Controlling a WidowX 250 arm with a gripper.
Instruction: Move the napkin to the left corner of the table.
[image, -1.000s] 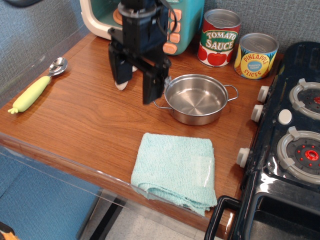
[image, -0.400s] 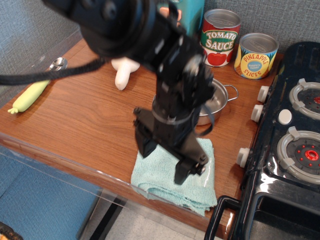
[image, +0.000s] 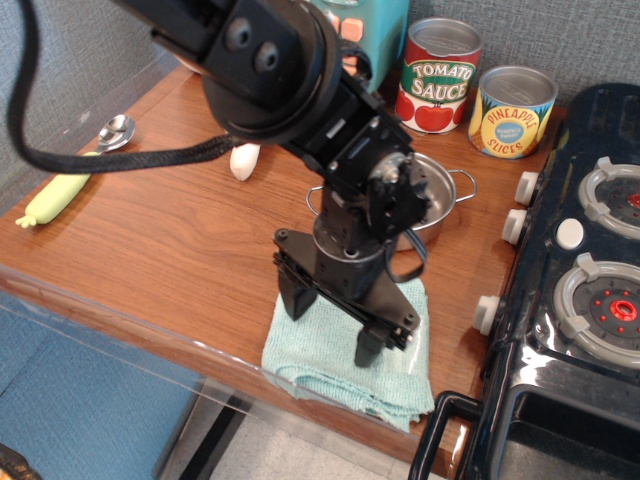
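The light teal napkin (image: 325, 365) lies folded at the front edge of the reddish-brown table (image: 170, 230), right of centre, next to the black toy stove. My black gripper (image: 333, 330) points down over it, open. One fingertip (image: 296, 305) presses on the napkin's left part. The other fingertip (image: 368, 350) presses near its middle. The arm hides the napkin's upper middle and part of the steel pot (image: 432, 195) behind it.
A yellow-handled spoon (image: 70, 175) lies at the table's left edge. A white toy (image: 243, 160) stands behind the arm. A tomato sauce can (image: 438, 75) and a pineapple can (image: 512, 110) stand at the back. The black stove (image: 580, 290) fills the right side.
The gripper came from above the pot's left side forward and down onto the napkin. Since 0.4 s ago it has sunk a little lower, fingertips now on the cloth.
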